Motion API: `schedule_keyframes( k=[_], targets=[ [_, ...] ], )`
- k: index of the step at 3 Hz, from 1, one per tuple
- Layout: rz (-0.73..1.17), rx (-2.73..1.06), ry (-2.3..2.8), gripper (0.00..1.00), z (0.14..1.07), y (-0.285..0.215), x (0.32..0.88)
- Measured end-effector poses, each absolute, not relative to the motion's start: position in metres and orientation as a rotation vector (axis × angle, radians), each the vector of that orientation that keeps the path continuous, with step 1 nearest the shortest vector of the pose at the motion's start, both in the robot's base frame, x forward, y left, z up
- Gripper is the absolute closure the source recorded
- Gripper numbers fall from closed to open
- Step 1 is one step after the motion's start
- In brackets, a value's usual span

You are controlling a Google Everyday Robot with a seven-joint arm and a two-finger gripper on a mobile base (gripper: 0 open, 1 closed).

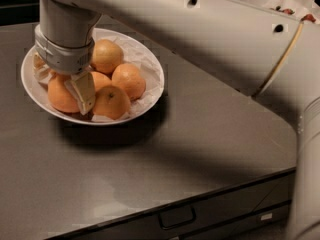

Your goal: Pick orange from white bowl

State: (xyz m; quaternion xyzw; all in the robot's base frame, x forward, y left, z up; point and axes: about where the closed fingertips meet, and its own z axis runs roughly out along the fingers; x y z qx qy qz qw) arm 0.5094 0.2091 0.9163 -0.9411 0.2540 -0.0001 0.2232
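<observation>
The white bowl [150, 66], wide and shallow with crumpled white paper lining, sits at the back left of the dark table. It holds several oranges. The largest, deep orange one [59, 96] lies at the bowl's left front. My gripper [75, 96] hangs down at a slant from the wrist [64, 49] into the bowl. Its open fingers straddle this orange, one of them between it and the front orange [112, 103]. A paler orange [106, 55] lies at the back and another [130, 80] at the right.
My thick pale arm [210, 39] crosses the top of the view from the right. A second white bowl with red fruits [280, 4] stands at the back right. The table's front edge with a drawer handle [175, 216] runs along the bottom.
</observation>
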Motion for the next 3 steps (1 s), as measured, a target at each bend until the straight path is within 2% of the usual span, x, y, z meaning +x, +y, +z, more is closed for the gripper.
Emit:
schedule_keyframes(
  k=[2,3],
  targets=[
    [0.000,-2.599,0.701,0.83,0.9163,0.2091,0.5093],
    [0.000,-2.598,0.701,1.00,0.9164,0.2091,0.5093]
  ],
)
